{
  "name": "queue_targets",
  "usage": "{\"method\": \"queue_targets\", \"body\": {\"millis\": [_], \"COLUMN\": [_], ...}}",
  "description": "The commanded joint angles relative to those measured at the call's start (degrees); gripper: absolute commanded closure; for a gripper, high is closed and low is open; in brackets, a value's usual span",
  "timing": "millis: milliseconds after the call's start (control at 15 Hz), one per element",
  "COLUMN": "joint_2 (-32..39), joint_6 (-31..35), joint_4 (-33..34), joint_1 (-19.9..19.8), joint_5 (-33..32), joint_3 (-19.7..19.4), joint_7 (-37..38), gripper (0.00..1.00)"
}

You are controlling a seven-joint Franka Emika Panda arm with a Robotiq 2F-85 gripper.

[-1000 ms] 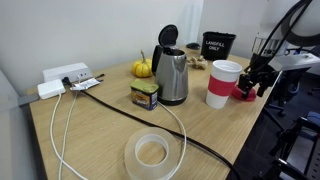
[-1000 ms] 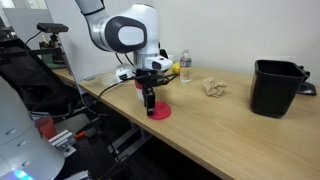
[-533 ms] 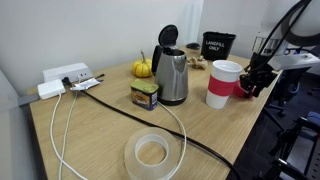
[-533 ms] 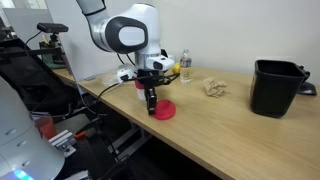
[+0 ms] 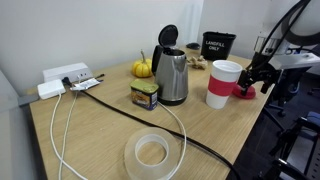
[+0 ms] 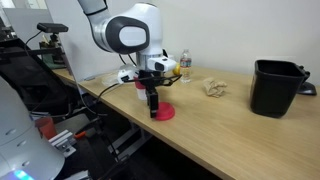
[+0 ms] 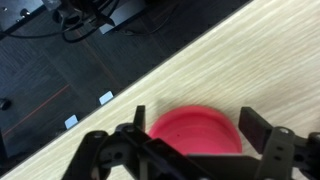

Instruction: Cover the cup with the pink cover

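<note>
The cup, white with a red-pink band, stands near the table edge beside the kettle. The pink cover lies flat on the wooden table just past the cup, and shows in both exterior views. My gripper hangs low over it, open, with one finger on each side of the lid and a gap between each finger and its rim. In the exterior views the gripper points down at the lid, right beside the cup.
A steel kettle, a small jar, a clear tape roll, a little pumpkin and a black cable share the table. A black printed bin stands behind. The table edge runs close to the lid.
The jaws have now spread wider around the lid. The lid still lies on the table; the arm has barely shifted.
</note>
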Motion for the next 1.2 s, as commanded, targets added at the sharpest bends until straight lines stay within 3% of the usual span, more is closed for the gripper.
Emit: {"method": "queue_targets", "body": {"millis": [0,1133], "joint_2": [0.2,4.1], "joint_6": [0.8,3.3], "joint_4": [0.0,3.5], "joint_1": [-0.4,0.3], "joint_5": [1.2,-0.5], "joint_3": [-0.3,-0.6], "joint_7": [-1.5,-3.0], "gripper": [0.00,0.00]}}
